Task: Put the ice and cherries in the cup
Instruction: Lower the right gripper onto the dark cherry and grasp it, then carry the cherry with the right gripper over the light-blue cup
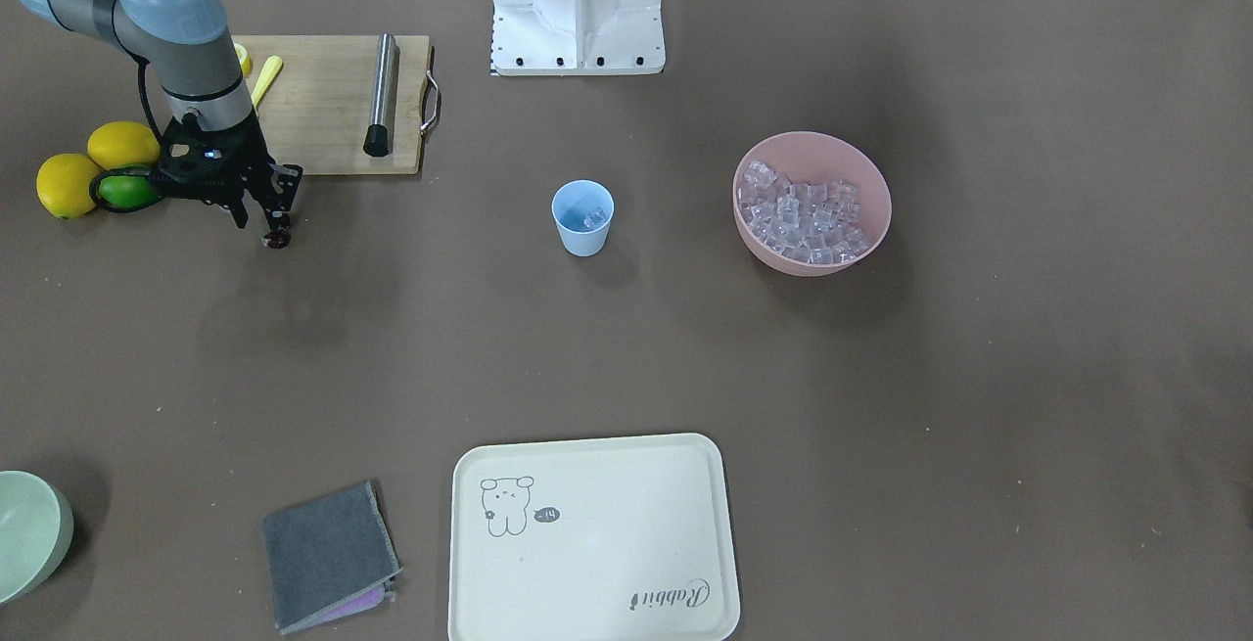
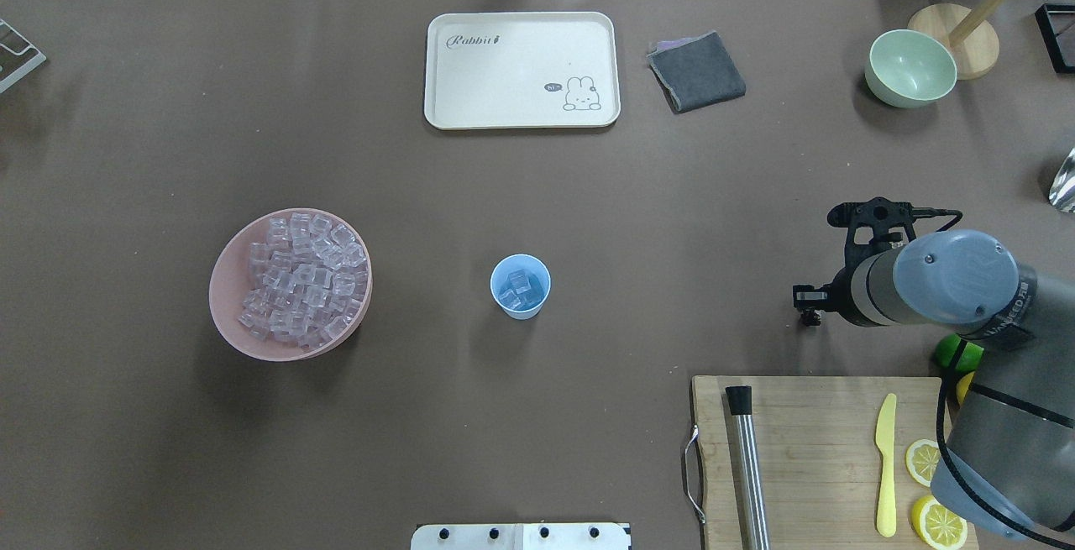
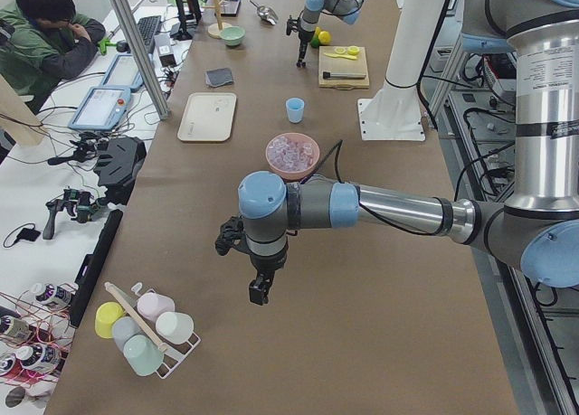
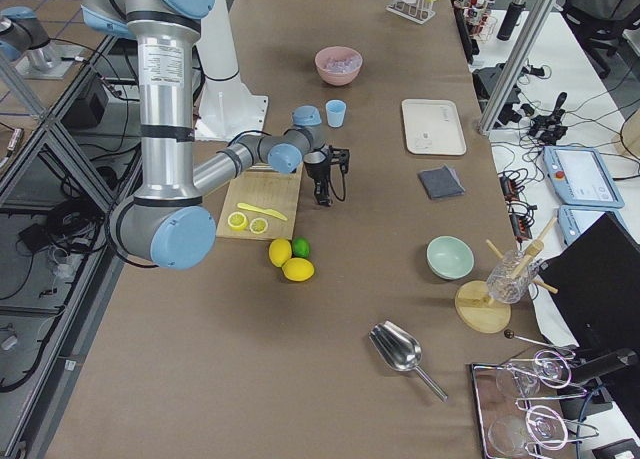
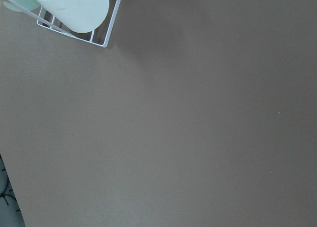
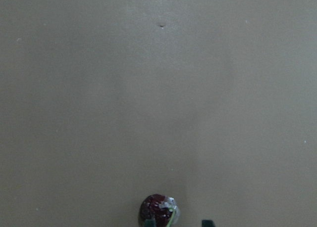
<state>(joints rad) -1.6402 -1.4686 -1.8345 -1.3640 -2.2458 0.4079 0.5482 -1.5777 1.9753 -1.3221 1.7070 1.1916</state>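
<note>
The light-blue cup stands mid-table with a few clear ice cubes inside. More ice fills the pink bowl to one side of it. Well off to the cup's other side, by the cutting board, my right gripper hangs above the table, closing on the dark red cherries. In the right wrist view the cherries show at the bottom edge over bare table. My left gripper hovers over the table far from the cup, and I cannot tell if it is open or shut.
A wooden cutting board carries a steel rod, a yellow knife and lemon slices. Two lemons and a lime lie beside it. A cream tray, grey cloth, green bowl and cup rack stand farther off.
</note>
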